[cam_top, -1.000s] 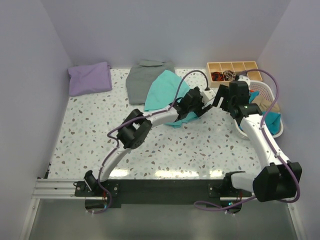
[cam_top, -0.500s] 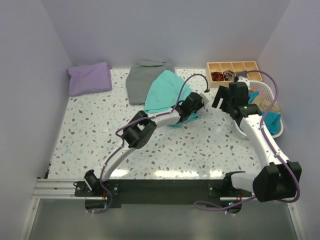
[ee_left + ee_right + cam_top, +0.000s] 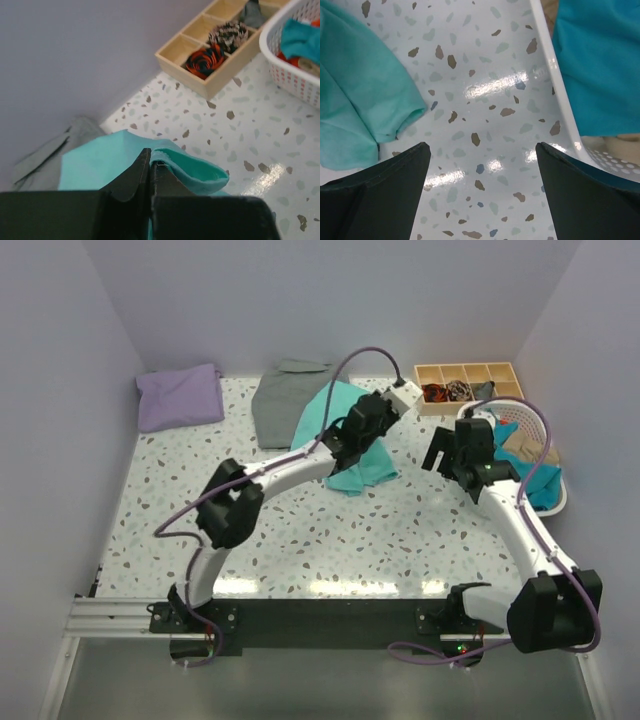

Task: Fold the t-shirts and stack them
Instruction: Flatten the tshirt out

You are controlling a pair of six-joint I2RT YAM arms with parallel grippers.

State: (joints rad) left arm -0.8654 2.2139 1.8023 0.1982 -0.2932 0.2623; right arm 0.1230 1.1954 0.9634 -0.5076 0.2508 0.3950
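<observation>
On the table [image 3: 170, 500], three t-shirts [image 3: 325, 415]

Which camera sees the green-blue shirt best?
The top view: it shows most of the turquoise shirt, overlapping the grey cloth. The left wrist view shows the fold pinched in the left pincer and part of the shirt behind it; the right wrist view shows only one edge.
</observation>
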